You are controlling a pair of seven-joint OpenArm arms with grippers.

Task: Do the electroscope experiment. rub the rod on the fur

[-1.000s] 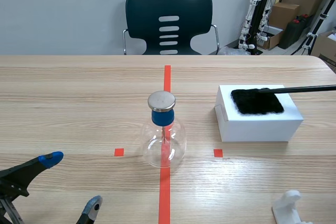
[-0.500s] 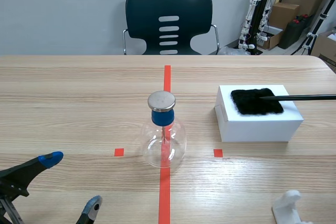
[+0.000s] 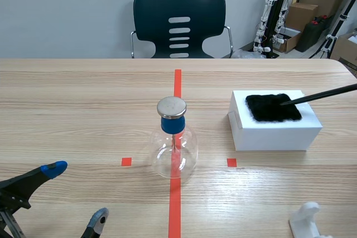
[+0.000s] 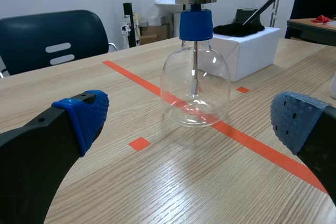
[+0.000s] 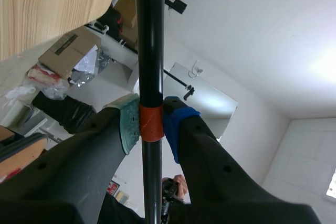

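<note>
— Item one: the step in hand?
— Rubbing, as I judged it. The rod point(image 3: 321, 95) lay slanting in from the right, its tip resting on the fur point(image 3: 273, 107), toward the patch's right side. The fur lay flat atop the white box point(image 3: 276, 132). My right jaws pinched the rod at its orange-red band point(image 5: 151, 129), one pad point(image 5: 129, 124) on either side.
— Item two: the left side?
— Left jaws spread wide, holding nothing, low at the near edge of the counter point(image 3: 67, 110) and well apart from everything.
— Item three: the next move?
— I reckoned on short strokes across the fur, the tip pressed down lightly and the box not shoved along. After that, the rod would go to the metal cap point(image 3: 171, 106) of the electroscope point(image 3: 173, 149).
— Item four: surroundings and obstructions?
— The electroscope stood upright on the red centre line point(image 3: 178, 82), well left of the box. A white stand point(image 3: 305, 221) sat at the near right, and a chair point(image 3: 179, 20) beyond the far edge. I saw nothing between fur and cap. The glass bulb was the one thing I judged at risk from a careless swing
</note>
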